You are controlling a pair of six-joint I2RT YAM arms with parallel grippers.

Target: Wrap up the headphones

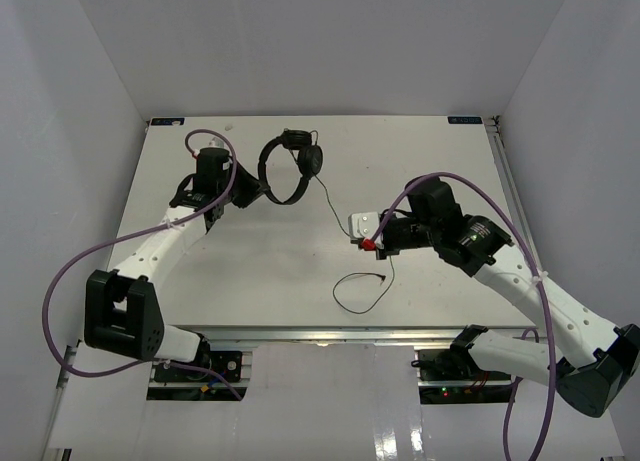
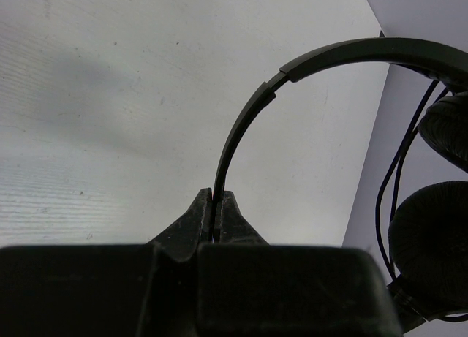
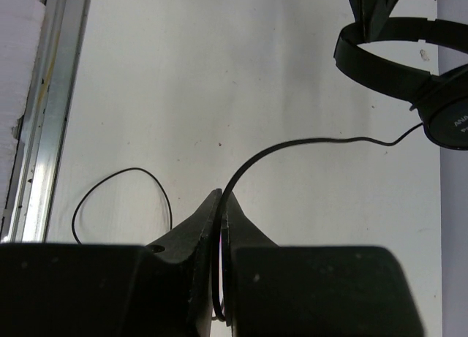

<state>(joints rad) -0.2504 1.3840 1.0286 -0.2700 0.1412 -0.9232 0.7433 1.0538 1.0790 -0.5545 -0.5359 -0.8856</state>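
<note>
Your left gripper (image 2: pixel 217 205) is pressed together on the thin headband (image 2: pixel 245 121), pinching only its edge near the middle of the arch. From there the headphones (image 1: pixel 285 171) reach out toward 2 o'clock in the overhead view, held above the far part of the table (image 1: pixel 250 271). The two earcups (image 2: pixel 431 242) hang at the free end. That is a long lever on a very narrow grip. I judge that a quick wrist turn could swing the cups round and twist the band out of the jaws.

Your right gripper (image 3: pixel 221 205) is closed on the cord (image 3: pixel 292 142), which passes between the fingertips. From the cups the cord runs toward 5 o'clock to reach it, bowed rather than straight, so there looks to be a little slack. The spare loop (image 1: pixel 360 286) lies on the table at 6 o'clock from that gripper.

The main risks, as I see them:
- If you pull the arms apart, that slack goes, and the cord may tug the headphones from the left grip or strain where it enters the cup.
- If you wind loosely, the turns may slide off the smooth band.
- If you drag the trailing loop, it may catch under the right arm.
- The cord is thin enough to slip through the jaws unnoticed.
</note>
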